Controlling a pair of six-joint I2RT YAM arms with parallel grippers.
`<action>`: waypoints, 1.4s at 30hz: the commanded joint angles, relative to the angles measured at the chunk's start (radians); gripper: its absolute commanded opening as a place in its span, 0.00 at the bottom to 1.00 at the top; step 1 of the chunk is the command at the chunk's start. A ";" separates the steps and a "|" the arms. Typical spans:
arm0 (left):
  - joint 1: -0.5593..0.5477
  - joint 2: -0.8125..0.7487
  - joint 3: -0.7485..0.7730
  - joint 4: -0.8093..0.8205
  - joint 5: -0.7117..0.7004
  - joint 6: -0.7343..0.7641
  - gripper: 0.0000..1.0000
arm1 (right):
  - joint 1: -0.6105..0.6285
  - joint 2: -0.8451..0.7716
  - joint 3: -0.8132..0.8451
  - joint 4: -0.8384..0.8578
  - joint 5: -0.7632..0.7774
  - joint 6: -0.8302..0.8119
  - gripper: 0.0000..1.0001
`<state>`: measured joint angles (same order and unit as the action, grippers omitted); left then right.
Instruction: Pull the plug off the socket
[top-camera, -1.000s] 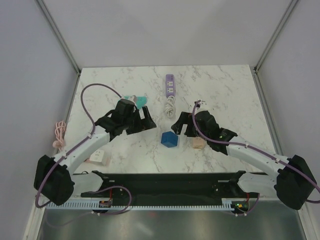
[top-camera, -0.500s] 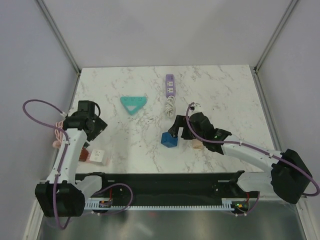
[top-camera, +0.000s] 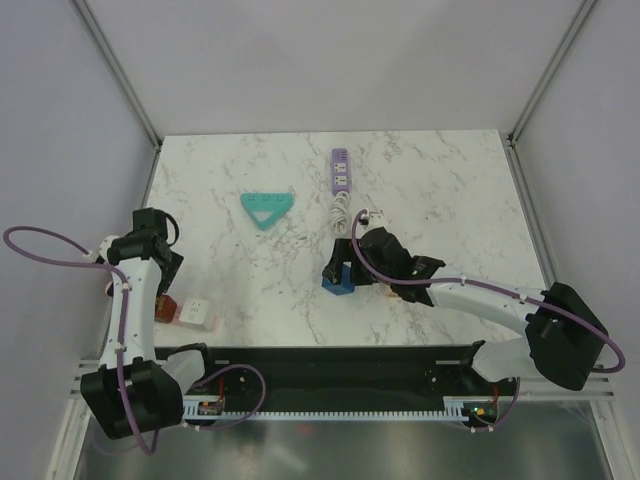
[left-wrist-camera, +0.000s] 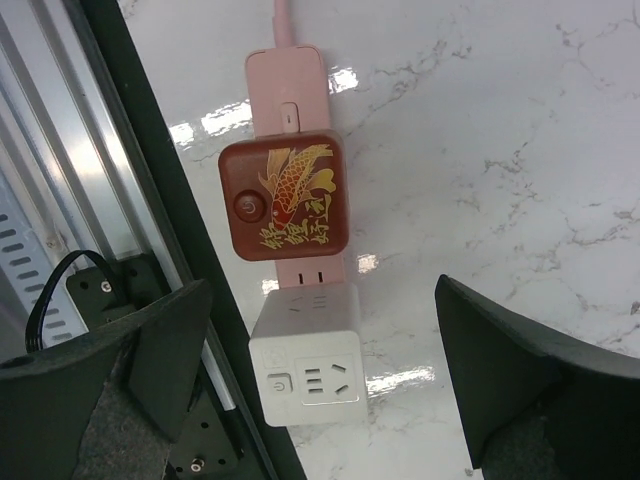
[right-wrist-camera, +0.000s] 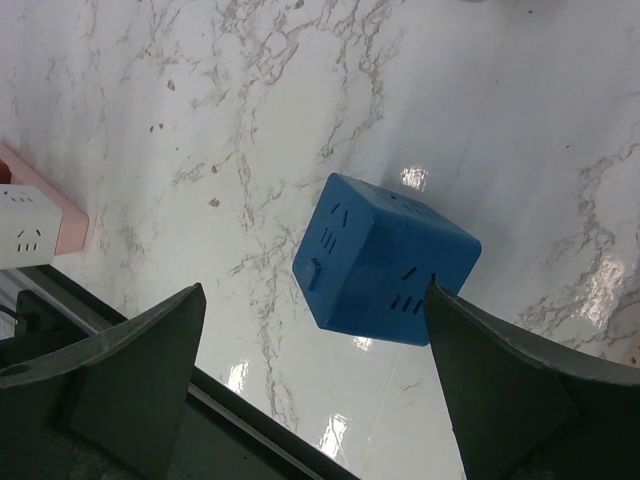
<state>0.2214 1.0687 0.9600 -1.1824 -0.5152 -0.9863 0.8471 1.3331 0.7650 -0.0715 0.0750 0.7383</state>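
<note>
left claw (left-wrist-camera: 322, 290) wide open, empty, over pink strip (left-wrist-camera: 288, 75) at counter's (top-camera: 450, 190) near-left edge | other socket (top-camera: 341, 170) far centre, outlets look bare | plug still on pink strip | right claw (right-wrist-camera: 315, 288) wide open, empty, above blue cube (right-wrist-camera: 385, 260) | step: pull not yet done | next: grip plug, pull it off

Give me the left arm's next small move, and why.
Probably lower the left gripper around the white adapter. Its jaws stand open, the adapter lies roughly between the fingers, and it looks seated on the pink power strip next to the red-brown fish-print plug. Which block is meant, I can't tell.
</note>
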 joint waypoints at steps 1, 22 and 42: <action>0.010 -0.001 0.010 -0.028 -0.081 -0.126 1.00 | 0.007 0.026 0.040 -0.022 -0.021 -0.011 0.98; 0.167 0.289 -0.075 0.079 0.046 -0.135 0.99 | 0.064 0.078 0.094 -0.037 -0.026 -0.011 0.98; 0.164 0.338 -0.101 0.167 0.095 -0.123 0.02 | 0.118 0.074 0.083 -0.017 -0.006 0.009 0.97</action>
<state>0.3820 1.4094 0.8925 -1.1145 -0.4530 -1.1007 0.9520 1.4090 0.8219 -0.1192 0.0532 0.7380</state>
